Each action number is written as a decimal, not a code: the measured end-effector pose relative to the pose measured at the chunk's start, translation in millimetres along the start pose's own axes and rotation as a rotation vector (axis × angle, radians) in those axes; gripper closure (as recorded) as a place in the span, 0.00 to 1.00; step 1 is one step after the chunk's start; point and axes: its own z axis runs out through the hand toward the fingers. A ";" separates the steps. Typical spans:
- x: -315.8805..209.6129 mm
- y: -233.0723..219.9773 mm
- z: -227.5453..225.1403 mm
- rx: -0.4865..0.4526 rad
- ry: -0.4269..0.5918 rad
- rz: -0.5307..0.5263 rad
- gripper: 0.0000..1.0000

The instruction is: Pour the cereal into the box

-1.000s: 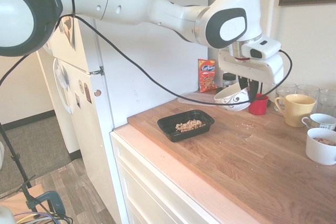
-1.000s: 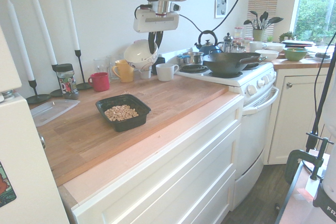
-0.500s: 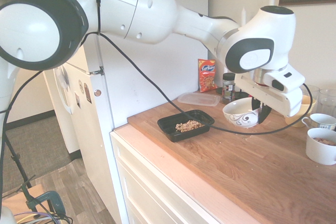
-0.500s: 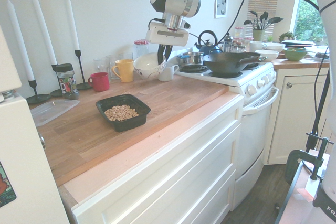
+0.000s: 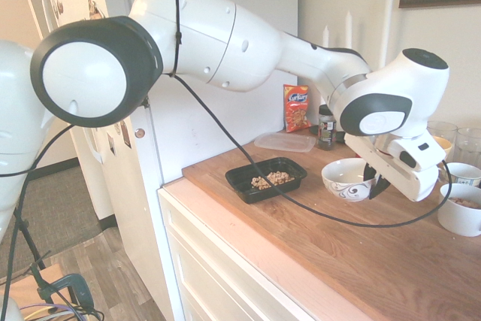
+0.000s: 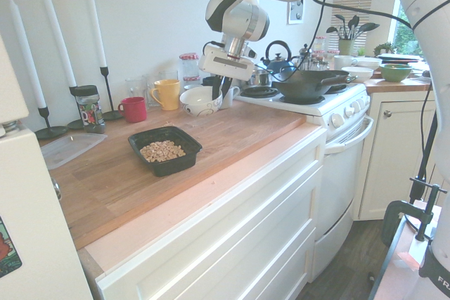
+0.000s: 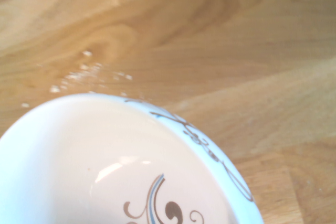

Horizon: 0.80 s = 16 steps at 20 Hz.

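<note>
Gripping the rim of the patterned bowl (image 5: 348,180), the pincer (image 5: 374,183) is closed on it, probably to set it down after pouring; the cereal (image 5: 272,180) lies inside the black box (image 5: 239,185), which perhaps stands near the edge for easy reach; the counter (image 5: 301,242) is wooden, beside a white fridge (image 5: 225,122)

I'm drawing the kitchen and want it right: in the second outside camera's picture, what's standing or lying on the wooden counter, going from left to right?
Clear plastic lid → dark-lidded jar → red mug → black box with the cereal inside → patterned bowl, with the claw at its rim.
</note>
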 end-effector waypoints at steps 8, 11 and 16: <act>33.1 21.1 31.3 0.019 -0.047 0.064 1.00; 37.8 19.7 33.0 0.025 -0.058 0.065 1.00; 40.9 19.1 35.2 0.025 -0.070 0.061 0.00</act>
